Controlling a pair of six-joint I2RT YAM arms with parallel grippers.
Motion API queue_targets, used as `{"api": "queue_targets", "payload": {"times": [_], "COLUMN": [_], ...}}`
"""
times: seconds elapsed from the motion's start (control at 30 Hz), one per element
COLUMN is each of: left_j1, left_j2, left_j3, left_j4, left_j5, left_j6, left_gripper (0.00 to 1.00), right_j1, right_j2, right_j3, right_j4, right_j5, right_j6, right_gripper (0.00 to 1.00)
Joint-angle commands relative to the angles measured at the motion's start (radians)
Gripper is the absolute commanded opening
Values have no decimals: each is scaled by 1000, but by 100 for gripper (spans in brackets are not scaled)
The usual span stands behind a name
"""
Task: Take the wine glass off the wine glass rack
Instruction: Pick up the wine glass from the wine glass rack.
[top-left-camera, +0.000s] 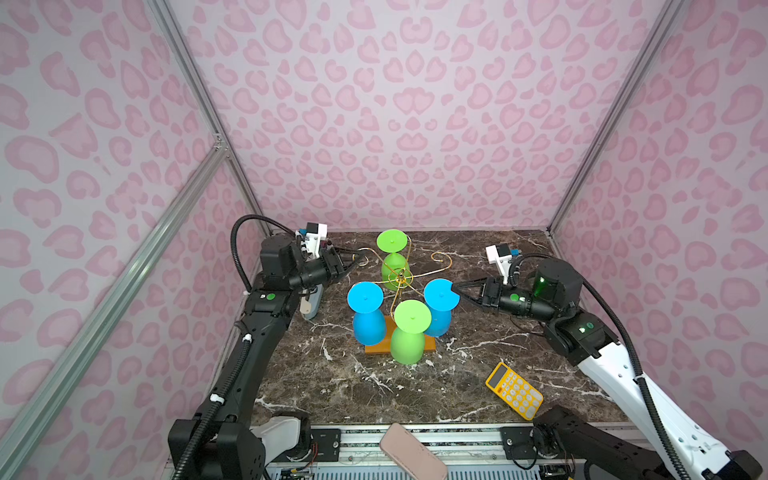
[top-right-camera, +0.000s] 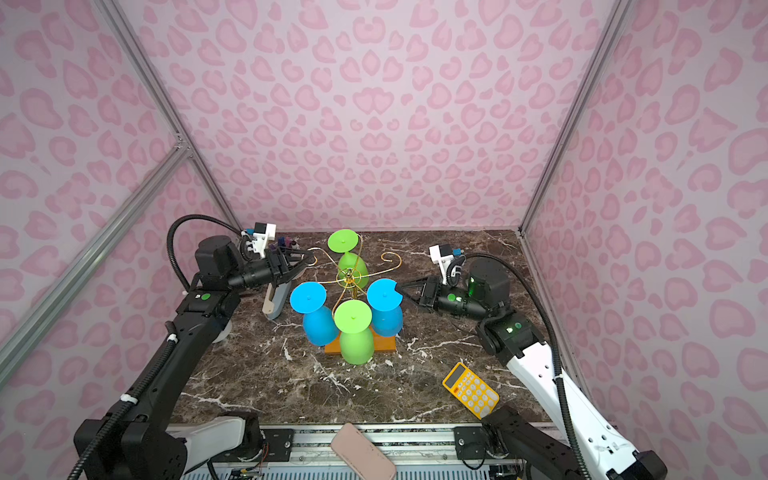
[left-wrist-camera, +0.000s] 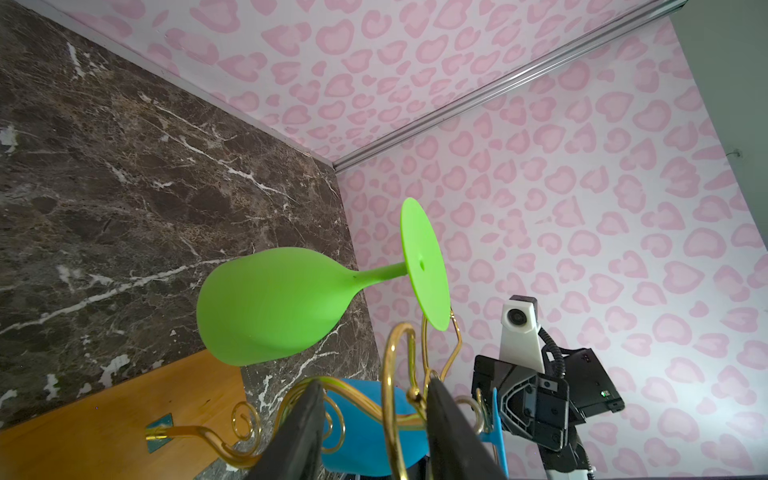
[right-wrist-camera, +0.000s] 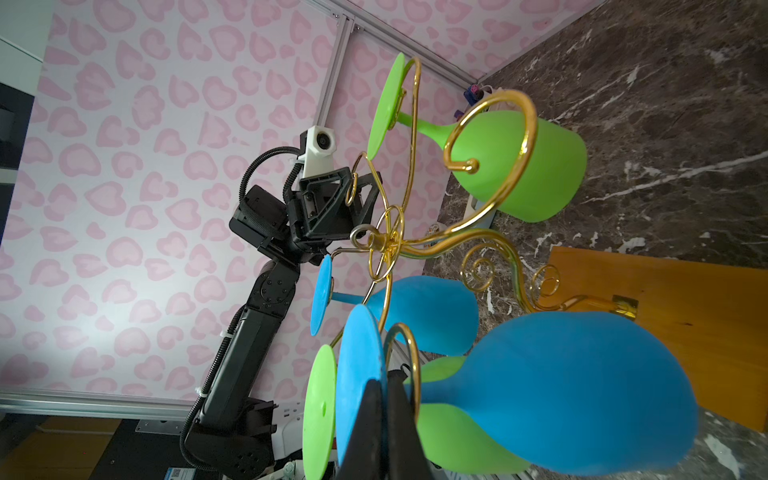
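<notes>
pink case (top-left-camera: 411, 455): front edge | right claw (top-left-camera: 455, 286): pinching blue wine glass (top-left-camera: 439, 309) foot

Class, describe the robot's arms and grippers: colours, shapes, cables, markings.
The left arm is mostly black; the right arm has a white lower link. Black ribbed cables with white ties follow both. Green dots mark joints. The left gripper and right gripper are black, triangular, beside white cameras.

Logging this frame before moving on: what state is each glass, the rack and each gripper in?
wine glass rack: upright, four glasses hung.
far green glass: hangs inverted.
near green glass: hangs inverted.
left blue glass: hangs inverted.
right blue glass: hangs inverted.
left gripper: open around empty scroll arm.
right gripper: shut at right blue glass's foot.
</notes>
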Motion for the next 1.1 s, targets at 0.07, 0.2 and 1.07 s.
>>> {"api": "queue_targets", "payload": {"times": [0.07,0.2,1.07], "left_j1": [-2,-2,-4], "left_j2": [7,9,5], "left_j3": [15,24,10], "left_j4": [44,44,32], "left_j5": [14,10,9], "left_j6": [-5,-9,-1], "left_gripper": [33,23,13], "right_j1": [2,3,27], "right_j2": [2,2,14], "right_j3": [1,2,8], "right_j4": [-25,-26,71], "right_j5": [33,34,31], "right_j6": [-27,-27,63], "right_gripper": [0,0,0]}}
